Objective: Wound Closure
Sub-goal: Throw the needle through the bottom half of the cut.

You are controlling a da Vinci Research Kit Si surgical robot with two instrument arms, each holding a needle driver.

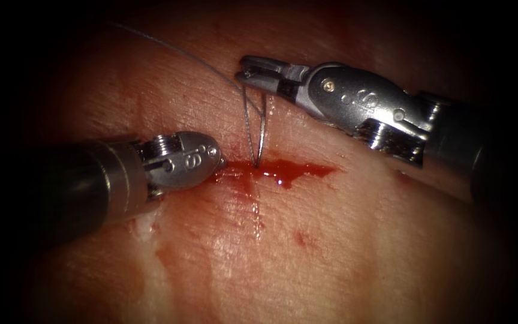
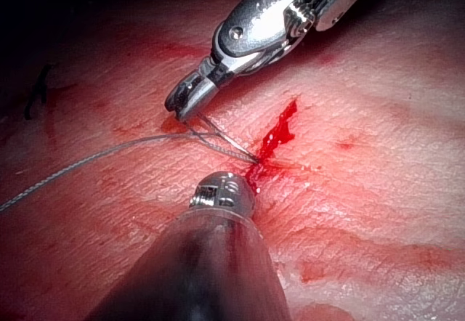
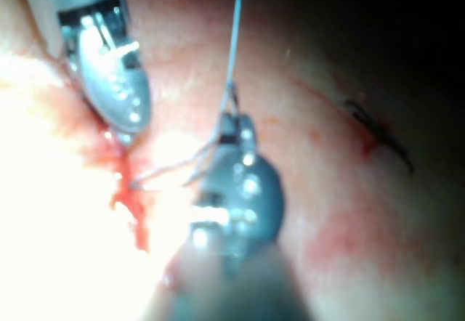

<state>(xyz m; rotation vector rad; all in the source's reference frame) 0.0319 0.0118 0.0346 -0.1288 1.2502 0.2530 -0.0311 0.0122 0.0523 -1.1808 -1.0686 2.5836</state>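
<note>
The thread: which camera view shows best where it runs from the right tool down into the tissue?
The endoscope view: the thread drops as two strands from the right tool to the tissue at the red fluid. The left wrist view shows the strands foreshortened, plus a long tail. In the right wrist view they look faint.

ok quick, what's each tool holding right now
Left tool: tip at the cut, jaws cannot be told.
Right tool: shut on the thread, which runs down into the cut.
</note>
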